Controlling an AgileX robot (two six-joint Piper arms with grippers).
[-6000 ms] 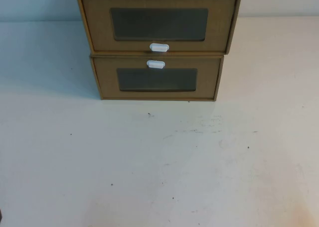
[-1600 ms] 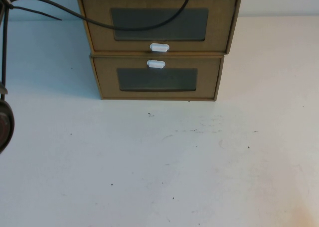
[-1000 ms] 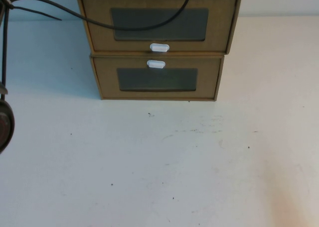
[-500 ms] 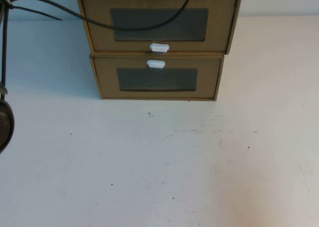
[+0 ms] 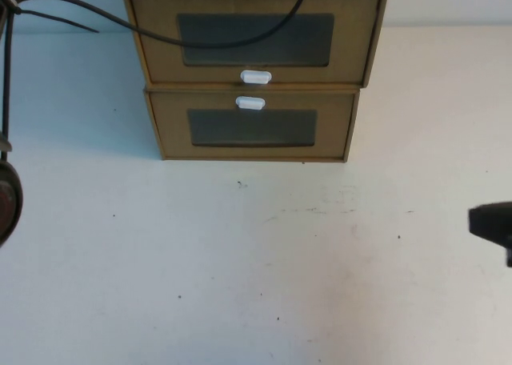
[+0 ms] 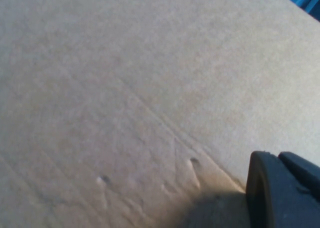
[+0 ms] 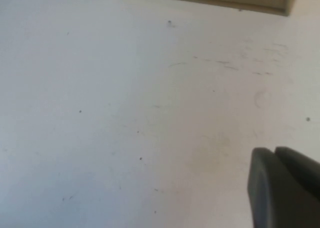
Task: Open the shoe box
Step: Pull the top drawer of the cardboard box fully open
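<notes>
Two brown shoe boxes are stacked at the back of the table, the upper box (image 5: 256,37) on the lower box (image 5: 252,129). Each front has a dark window and a white handle, the upper handle (image 5: 256,77) just above the lower handle (image 5: 250,103). Both fronts are shut. My right gripper (image 5: 490,221) shows at the table's right edge, shut and empty, well in front of the boxes and to their right. In the right wrist view the right gripper (image 7: 275,150) hovers over bare table. My left gripper (image 6: 278,155) is shut, close over a brown cardboard surface (image 6: 125,88).
A black cable (image 5: 200,43) from my left arm drapes across the upper box's front. Part of the left arm (image 5: 8,197) stands at the table's left edge. The white table (image 5: 256,261) stretches out in front of the boxes.
My right gripper has come into the high view at the right edge; half a second ago it was out of sight. The boxes and the left arm have not moved.
</notes>
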